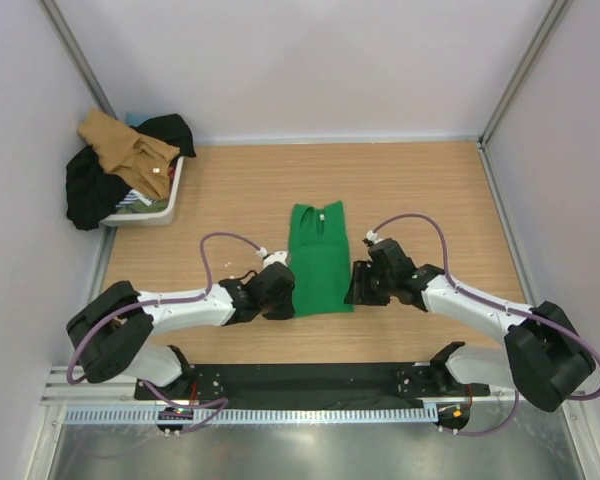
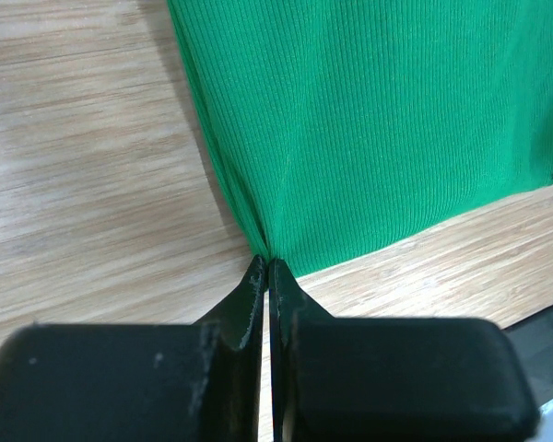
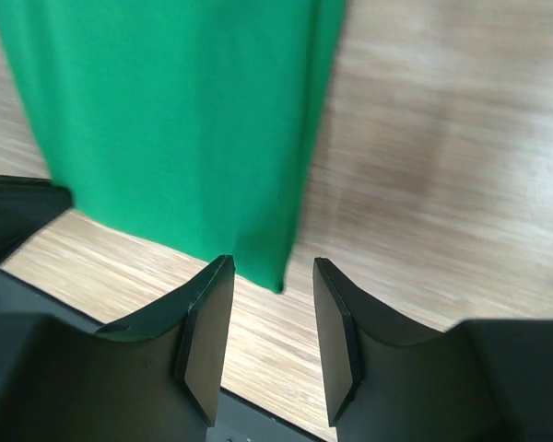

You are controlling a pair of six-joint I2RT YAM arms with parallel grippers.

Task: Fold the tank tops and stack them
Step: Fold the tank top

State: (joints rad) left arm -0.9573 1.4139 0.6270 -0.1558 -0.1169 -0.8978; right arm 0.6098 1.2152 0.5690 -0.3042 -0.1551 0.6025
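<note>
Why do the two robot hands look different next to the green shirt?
The left gripper is squeezed shut and pinches a near corner of the green tank top. The right gripper has its fingers apart and grips nothing. The cloth puckers at the left gripper but lies smooth at the right gripper. Both are black and sit low at the top's near edge, one at each corner.

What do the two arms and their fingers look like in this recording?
Both the left arm and the right arm have white links between bulky black joints. A thin purple cable loops along each. The left gripper and the right gripper are matte black, with flat, tapering fingers. No markings are visible.
</note>
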